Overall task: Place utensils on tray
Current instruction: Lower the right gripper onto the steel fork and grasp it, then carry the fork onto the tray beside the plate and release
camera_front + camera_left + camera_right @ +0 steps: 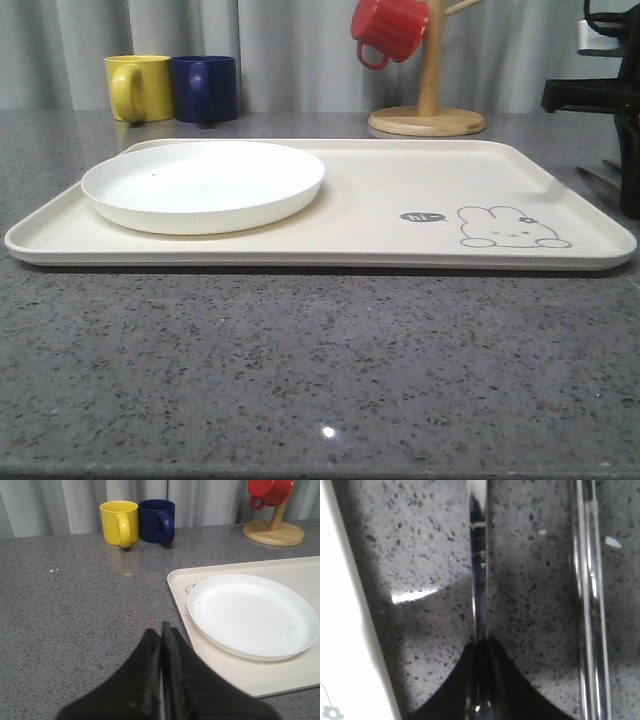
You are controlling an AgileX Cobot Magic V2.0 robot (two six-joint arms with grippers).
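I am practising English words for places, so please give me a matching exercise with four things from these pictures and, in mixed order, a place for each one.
Things:
1. white plate
2. red mug
3. yellow mug
4. rabbit drawing

Places:
A. hanging on the wooden mug stand
B. printed on the right part of the tray
C. lying on the left part of the tray
D. standing on the counter beside the blue mug

Pairs: 1-C, 2-A, 3-D, 4-B
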